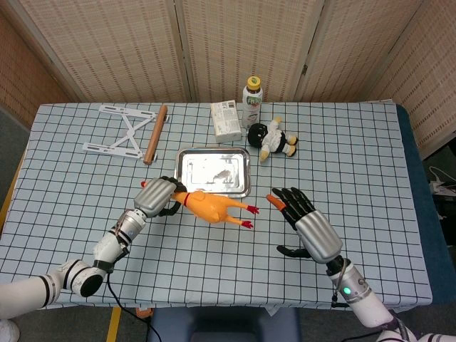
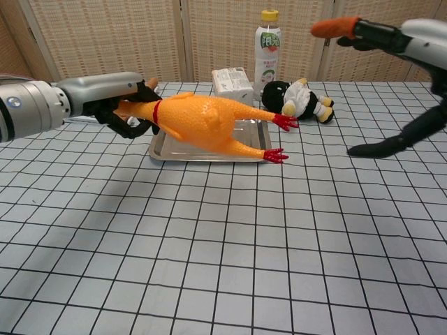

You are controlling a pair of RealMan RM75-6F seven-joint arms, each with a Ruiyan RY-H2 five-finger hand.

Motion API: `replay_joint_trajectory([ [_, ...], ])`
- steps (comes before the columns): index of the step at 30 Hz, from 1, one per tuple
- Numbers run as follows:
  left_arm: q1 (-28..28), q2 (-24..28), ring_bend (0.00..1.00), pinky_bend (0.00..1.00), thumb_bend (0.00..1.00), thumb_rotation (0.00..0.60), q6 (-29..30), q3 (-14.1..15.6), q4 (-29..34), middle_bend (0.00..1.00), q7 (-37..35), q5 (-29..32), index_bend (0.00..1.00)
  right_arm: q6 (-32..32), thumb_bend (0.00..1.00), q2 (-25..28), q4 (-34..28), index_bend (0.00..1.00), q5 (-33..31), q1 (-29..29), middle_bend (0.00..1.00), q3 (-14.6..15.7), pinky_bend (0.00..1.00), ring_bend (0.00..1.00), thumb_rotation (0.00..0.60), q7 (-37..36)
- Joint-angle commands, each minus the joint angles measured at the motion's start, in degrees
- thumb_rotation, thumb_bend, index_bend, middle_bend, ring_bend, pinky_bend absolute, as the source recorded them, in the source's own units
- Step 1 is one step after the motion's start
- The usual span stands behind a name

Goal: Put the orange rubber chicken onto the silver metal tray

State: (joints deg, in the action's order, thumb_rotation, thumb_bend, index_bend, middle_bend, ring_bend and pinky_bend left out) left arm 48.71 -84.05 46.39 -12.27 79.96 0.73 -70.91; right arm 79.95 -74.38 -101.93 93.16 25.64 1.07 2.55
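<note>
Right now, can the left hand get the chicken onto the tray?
Probably yes. The left hand holds the chicken by its neck, just short of the tray; the right hand is off to the side, open.

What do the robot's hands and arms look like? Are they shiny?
Yes. The left hand and right hand have silver-grey backs and black fingers, with orange tips on some. The forearms are silver-grey, white nearer the body. The right arm has a small green light and a thin black cable.
</note>
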Motion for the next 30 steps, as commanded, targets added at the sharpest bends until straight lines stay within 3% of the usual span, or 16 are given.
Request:
replay_joint_trajectory([
  [1, 6.3, -9.1, 0.31, 0.31, 0.86, 0.6, -6.3, -2.6, -14.8, 0.44, -0.8, 3.7, 0.77, 3.4, 0.07, 2.3, 4.5, 0.0, 1.9, -3.9, 0.0, 2.4, 0.0, 0.0, 0.6, -3.2],
  [9, 15.0, -23.0, 0.31, 0.31, 0.84, 0.6, -18.1, -3.7, -43.7, 0.44, -4.5, 5.9, 0.74, -1.0, 0.07, 3.0, 9.5, 0.0, -2.4, -3.1, 0.0, -0.1, 0.0, 0.0, 0.6, -7.6],
  [13, 16.6, -26.1, 0.31, 0.31, 0.82, 0.6, -20.4, -3.2, -51.1, 0.43, -9.2, 3.7, 0.63, -3.6, 0.07, 2.3, 12.1, 0.0, -4.0, -2.4, 0.0, -1.1, 0.0, 0.0, 0.6, -9.3],
  [18, 16.8, -26.9, 0.3, 0.3, 0.68, 0.6, -20.7, -1.1, -53.9, 0.39, -16.7, -1.0, 0.33, -5.2, 0.07, 1.0, 14.7, 0.0, -4.3, -1.6, 0.0, -2.1, 0.0, 0.0, 0.6, -11.1],
  [20, 17.0, -26.8, 0.27, 0.3, 0.58, 0.6, -21.4, -0.7, -54.1, 0.34, -19.2, -1.9, 0.13, -5.9, 0.07, 0.8, 15.1, 0.0, -4.1, -1.4, 0.0, -2.1, 0.0, 0.0, 0.6, -12.3],
  [22, 17.4, -26.7, 0.22, 0.3, 0.48, 0.6, -22.5, -0.8, -54.0, 0.25, -21.8, -2.3, 0.02, -7.4, 0.07, 1.3, 14.6, 0.0, -4.0, -1.0, 0.0, -1.8, 0.0, 0.0, 0.6, -15.7],
  [26, 18.1, -26.6, 0.13, 0.3, 0.42, 0.6, -22.2, -1.5, -53.9, 0.09, -25.3, -3.0, 0.0, -7.6, 0.07, 2.0, 14.5, 0.0, -3.8, -1.1, 0.0, -1.9, 0.0, 0.0, 0.6, -17.8],
  [30, 18.1, -25.8, 0.1, 0.29, 0.42, 0.6, -19.4, -1.2, -52.4, 0.06, -27.0, -4.5, 0.0, -6.3, 0.07, 2.7, 13.9, 0.0, -3.5, -2.1, 0.0, -1.9, 0.0, 0.0, 0.6, -17.7],
])
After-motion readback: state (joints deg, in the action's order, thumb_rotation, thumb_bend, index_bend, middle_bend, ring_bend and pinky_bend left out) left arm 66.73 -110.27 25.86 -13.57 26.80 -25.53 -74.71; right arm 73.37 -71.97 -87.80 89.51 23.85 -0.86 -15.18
